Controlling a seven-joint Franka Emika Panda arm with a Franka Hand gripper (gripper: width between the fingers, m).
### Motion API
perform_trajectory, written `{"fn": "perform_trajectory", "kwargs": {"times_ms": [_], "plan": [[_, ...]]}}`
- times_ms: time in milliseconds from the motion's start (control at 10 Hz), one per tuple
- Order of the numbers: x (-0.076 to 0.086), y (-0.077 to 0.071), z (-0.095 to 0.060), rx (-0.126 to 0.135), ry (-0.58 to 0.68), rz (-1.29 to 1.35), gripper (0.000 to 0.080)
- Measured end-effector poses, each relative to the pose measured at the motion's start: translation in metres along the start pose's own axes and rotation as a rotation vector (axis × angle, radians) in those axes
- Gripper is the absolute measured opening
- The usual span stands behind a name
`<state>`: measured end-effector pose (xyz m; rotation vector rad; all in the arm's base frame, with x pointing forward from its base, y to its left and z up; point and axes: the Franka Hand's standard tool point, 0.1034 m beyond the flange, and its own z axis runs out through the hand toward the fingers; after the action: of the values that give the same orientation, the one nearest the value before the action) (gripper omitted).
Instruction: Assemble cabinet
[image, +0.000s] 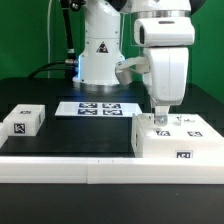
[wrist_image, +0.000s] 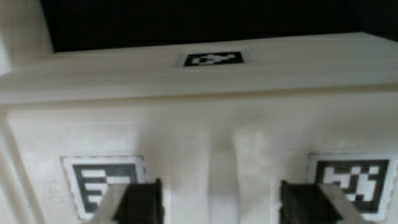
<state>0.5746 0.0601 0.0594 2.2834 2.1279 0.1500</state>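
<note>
The large white cabinet box (image: 183, 142) lies at the exterior view's right, with tags on its top and front. My gripper (image: 160, 121) hangs straight down over the box's near-left part, fingertips at its top surface. In the wrist view the gripper (wrist_image: 217, 205) is open, its dark fingers (wrist_image: 134, 202) standing apart over the white box (wrist_image: 214, 120), with a tag on either side of them and a raised white part of the box between them. A smaller white tagged block (image: 22, 122) lies at the exterior view's left.
The marker board (image: 97, 108) lies flat at the table's middle back. A long white border bar (image: 90, 172) runs along the front. The robot's base (image: 98, 50) stands behind the marker board.
</note>
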Motion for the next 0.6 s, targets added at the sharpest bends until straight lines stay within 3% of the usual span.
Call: {"fn": "perform_trajectory", "kwargs": {"times_ms": [200,300,400,600], "plan": [[0.0000,-0.0001,0.0003,0.000,0.000,0.000,0.0660],[0.0000,-0.0002,0.0003,0.001,0.000,0.000,0.0660],[0.0000,-0.0003,0.0005,0.001,0.000,0.000,0.0768],[-0.0005,-0.0001,-0.0007,-0.005,0.002,0.010,0.0793]]}}
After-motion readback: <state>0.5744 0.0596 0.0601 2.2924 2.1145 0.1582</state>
